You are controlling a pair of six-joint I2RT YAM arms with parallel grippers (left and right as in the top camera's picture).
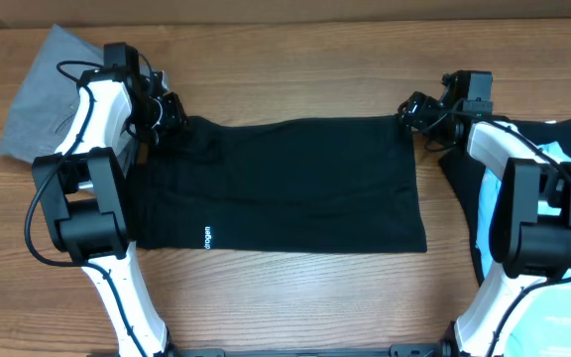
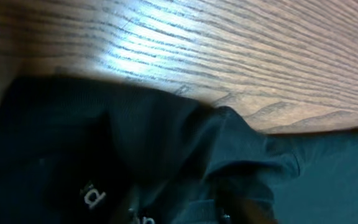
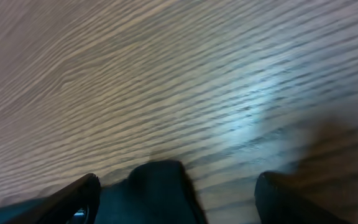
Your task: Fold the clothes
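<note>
Overhead, the black shirt [image 1: 285,183] lies flat across the table [image 1: 295,297], with the left gripper [image 1: 167,117] at its far-left corner and the right gripper [image 1: 411,109] at its far-right one. My right wrist camera adds what overhead can't: jaws spread wide, a shirt corner lying loose between them. The left wrist view is bare table and dark cloth with the fingers cut off, so I can't tell that gripper's state.

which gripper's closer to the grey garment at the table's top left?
Left. The left gripper is at the black shirt's corner beside the grey garment; the right gripper is at the far corner.
</note>
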